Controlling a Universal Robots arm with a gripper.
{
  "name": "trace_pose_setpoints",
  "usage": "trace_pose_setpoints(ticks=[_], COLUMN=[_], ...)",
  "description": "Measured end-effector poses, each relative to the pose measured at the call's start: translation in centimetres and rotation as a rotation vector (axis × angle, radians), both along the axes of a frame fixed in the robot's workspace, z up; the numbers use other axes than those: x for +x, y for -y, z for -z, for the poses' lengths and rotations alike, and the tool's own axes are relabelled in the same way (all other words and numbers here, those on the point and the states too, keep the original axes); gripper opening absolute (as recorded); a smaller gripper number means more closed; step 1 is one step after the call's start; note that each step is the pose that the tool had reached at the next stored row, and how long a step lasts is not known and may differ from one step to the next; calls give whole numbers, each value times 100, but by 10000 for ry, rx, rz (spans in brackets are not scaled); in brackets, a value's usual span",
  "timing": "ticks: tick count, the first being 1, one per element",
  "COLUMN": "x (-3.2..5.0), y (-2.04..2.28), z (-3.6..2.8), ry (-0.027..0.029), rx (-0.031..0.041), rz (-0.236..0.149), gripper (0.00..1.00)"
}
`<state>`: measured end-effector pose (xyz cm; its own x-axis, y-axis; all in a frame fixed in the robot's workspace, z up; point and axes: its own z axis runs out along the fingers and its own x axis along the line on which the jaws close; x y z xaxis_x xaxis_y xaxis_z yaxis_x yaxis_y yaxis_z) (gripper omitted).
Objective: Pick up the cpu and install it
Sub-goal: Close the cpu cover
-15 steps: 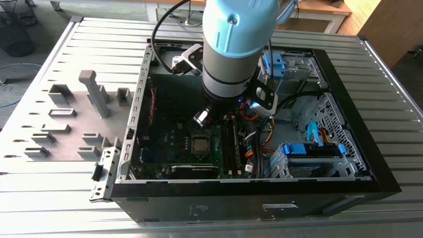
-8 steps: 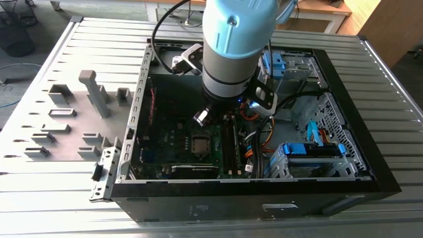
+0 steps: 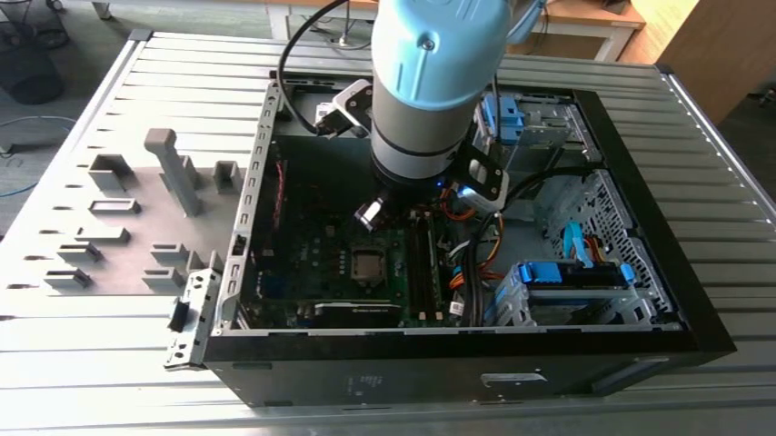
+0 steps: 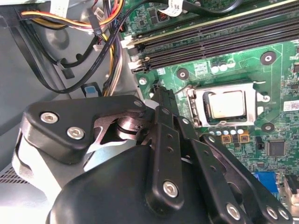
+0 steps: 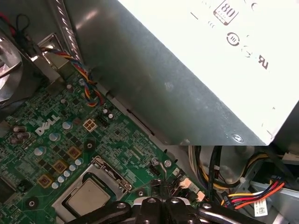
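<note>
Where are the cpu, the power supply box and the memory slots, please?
cpu (image 4: 226,103): second wrist view, middle of metal top.
power supply box (image 5: 187,93): first wrist view, grey side wall.
memory slots (image 4: 224,42): second wrist view, black slot.

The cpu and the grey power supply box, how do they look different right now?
The cpu is a small thin square; the power supply box is far bigger and bulky. The cpu lies flat on the green motherboard; the box stands at the board's edge. The cpu's top is plain; the box carries a label. Both look grey and metallic.
</note>
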<state>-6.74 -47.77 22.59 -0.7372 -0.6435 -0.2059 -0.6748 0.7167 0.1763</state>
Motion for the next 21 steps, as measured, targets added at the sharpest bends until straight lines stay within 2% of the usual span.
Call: trace_pose_setpoints(ticks=[7, 10, 21], x=[-4, -6, -12], y=[16, 23, 53], z=[0, 0, 0], ry=[0, 0, 0], rx=[328, 428, 448], rz=[-15, -20, -30], gripper=[11, 11, 11])
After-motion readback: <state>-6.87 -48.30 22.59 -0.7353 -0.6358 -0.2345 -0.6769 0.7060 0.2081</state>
